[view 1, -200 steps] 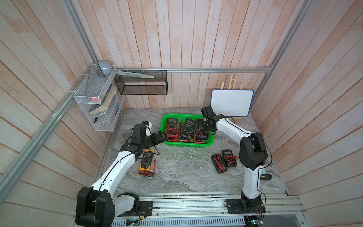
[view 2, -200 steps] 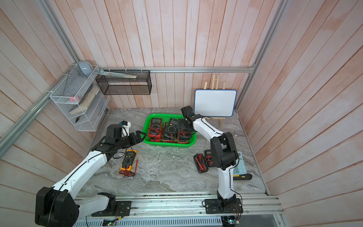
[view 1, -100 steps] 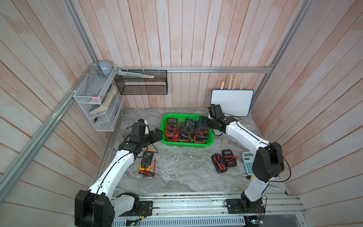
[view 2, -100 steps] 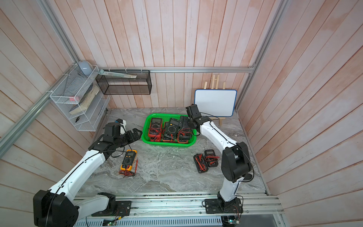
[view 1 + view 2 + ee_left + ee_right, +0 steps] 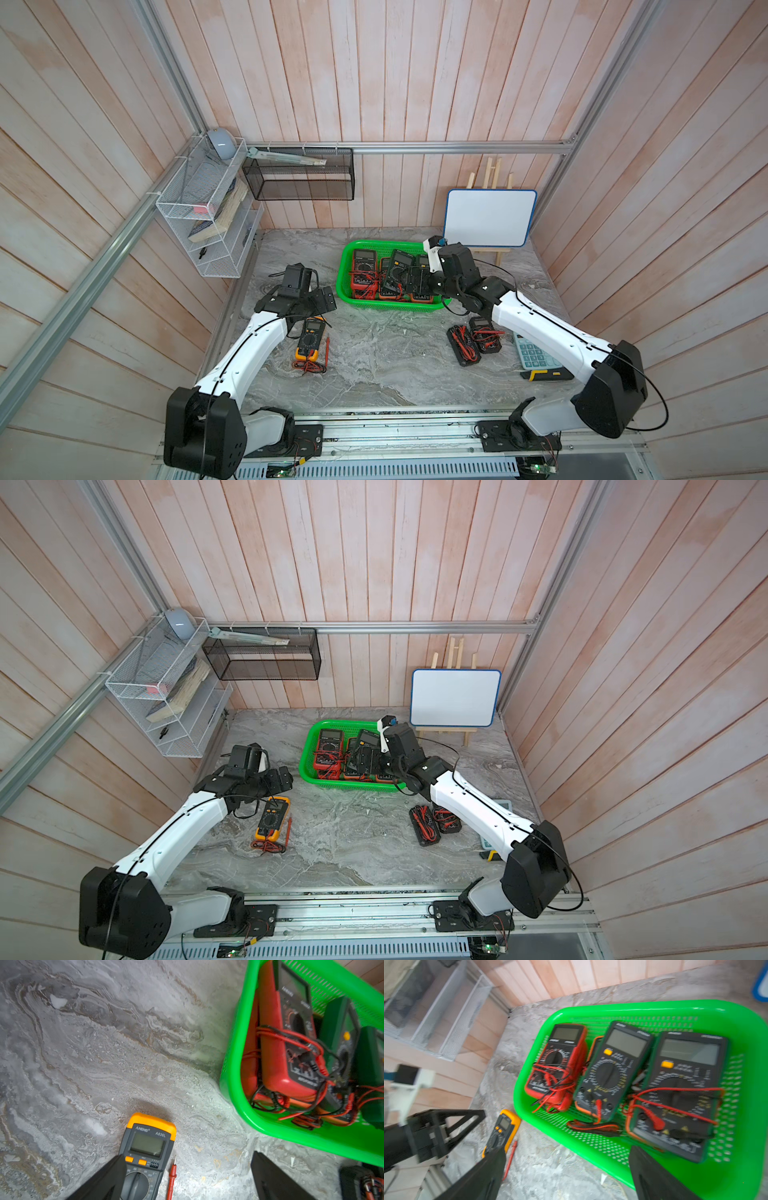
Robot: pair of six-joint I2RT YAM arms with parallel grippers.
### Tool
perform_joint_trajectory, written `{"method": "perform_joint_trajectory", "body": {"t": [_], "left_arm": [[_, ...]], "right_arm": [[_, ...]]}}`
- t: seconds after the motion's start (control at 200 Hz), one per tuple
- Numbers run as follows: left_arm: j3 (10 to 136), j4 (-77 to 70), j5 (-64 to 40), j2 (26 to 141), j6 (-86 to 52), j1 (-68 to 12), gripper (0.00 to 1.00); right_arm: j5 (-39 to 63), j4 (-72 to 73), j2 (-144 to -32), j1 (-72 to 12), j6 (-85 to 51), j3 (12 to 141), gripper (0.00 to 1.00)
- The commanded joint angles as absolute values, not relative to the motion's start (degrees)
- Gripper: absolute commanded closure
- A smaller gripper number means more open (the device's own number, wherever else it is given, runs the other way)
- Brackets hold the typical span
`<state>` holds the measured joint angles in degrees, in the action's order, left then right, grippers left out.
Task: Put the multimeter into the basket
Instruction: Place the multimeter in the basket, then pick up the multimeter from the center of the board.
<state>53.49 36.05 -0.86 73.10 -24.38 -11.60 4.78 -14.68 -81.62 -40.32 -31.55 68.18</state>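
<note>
The green basket (image 5: 390,306) (image 5: 345,786) stands at the back middle of the table and holds several multimeters, red and dark green, with red leads. A yellow-edged multimeter (image 5: 309,343) (image 5: 272,823) lies flat on the table to its front left, with a red probe beside it. My left gripper (image 5: 323,297) (image 5: 280,779) hovers open just beyond that meter's top end (image 5: 148,1142), with nothing between its fingers (image 5: 188,1156). My right gripper (image 5: 415,280) (image 5: 365,760) hangs open and empty over the basket's front right part, across the basket's front rim (image 5: 591,1148) in the right wrist view (image 5: 566,1150).
Two dark multimeters (image 5: 473,345) wound with red leads lie at the front right, next to a calculator (image 5: 534,353) and a yellow-black tool (image 5: 546,375). A whiteboard (image 5: 489,218) stands at the back right, to the right of the basket. A black mesh wall basket (image 5: 299,183) and a white wire rack (image 5: 203,220) hang on the walls.
The right arm's elbow swung out to the right and lower, while its gripper stayed over the basket and drew back a little. The left gripper backed slightly away from the basket. Both stayed open.
</note>
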Motion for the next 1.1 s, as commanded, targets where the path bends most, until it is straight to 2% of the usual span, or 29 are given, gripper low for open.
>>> {"method": "perform_joint_trajectory", "body": {"t": [0.0,0.335,0.715,1.095], "left_arm": [[52.43,38.67,-1.23,74.68,-21.98,-11.25,0.00],[52.39,40.72,0.24,80.67,-20.61,-10.55,0.00],[54.40,43.45,1.84,87.66,-18.34,-7.93,0.00],[52.88,41.10,-0.96,90.39,-16.94,-7.65,0.00]], "right_arm": [[6.52,-11.69,-79.19,-43.57,-34.15,65.92,0.02],[7.91,-9.28,-77.82,-49.35,-37.14,62.91,0.02],[5.41,-4.33,-77.08,-49.53,-39.44,59.68,0.02],[4.11,-4.27,-78.57,-49.53,-38.79,60.47,0.02]]}}
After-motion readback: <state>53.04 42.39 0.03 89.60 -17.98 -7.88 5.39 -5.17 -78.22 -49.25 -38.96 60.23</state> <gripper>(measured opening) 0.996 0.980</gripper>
